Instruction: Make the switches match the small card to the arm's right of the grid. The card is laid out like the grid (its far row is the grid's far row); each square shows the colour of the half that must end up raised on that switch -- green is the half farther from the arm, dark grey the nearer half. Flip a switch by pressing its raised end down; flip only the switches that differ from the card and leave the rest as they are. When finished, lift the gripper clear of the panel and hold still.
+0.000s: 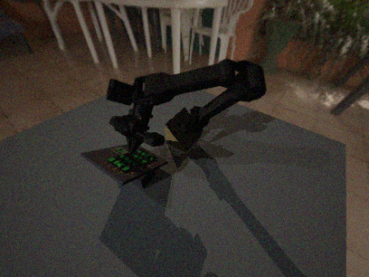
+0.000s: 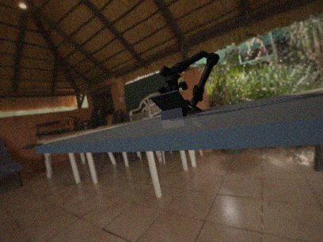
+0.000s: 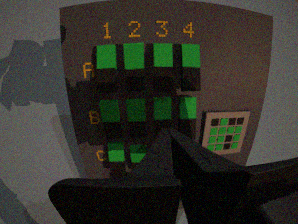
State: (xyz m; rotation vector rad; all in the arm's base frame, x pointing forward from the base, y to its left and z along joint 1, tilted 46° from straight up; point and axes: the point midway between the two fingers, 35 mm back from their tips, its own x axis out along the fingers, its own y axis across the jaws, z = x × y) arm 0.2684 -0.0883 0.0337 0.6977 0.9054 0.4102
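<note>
Pressing well here calls for keeping the tool (image 1: 131, 151) (image 2: 172, 85) (image 3: 166, 133) pressed together, empty, its tips near B3's lower end on the panel (image 1: 96, 157) (image 2: 169, 101) (image 3: 235, 65). The card (image 3: 205, 131) sits right of the grid; tilt seems hard to read, so confirm B3's raised half, push straight down, then lift before moving sideways.

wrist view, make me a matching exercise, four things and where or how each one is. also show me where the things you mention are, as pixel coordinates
Things
1. card (image 3: 208, 131)
2. claw (image 3: 166, 133)
3. number labels (image 3: 134, 29)
4. letter labels (image 3: 94, 118)

Places or states
A. along the left side of the switches
B. shut, over the switch grid
C. to the right of the switches
D. orange, above the top row of switches

Pairs: 1-C, 2-B, 3-D, 4-A
</note>
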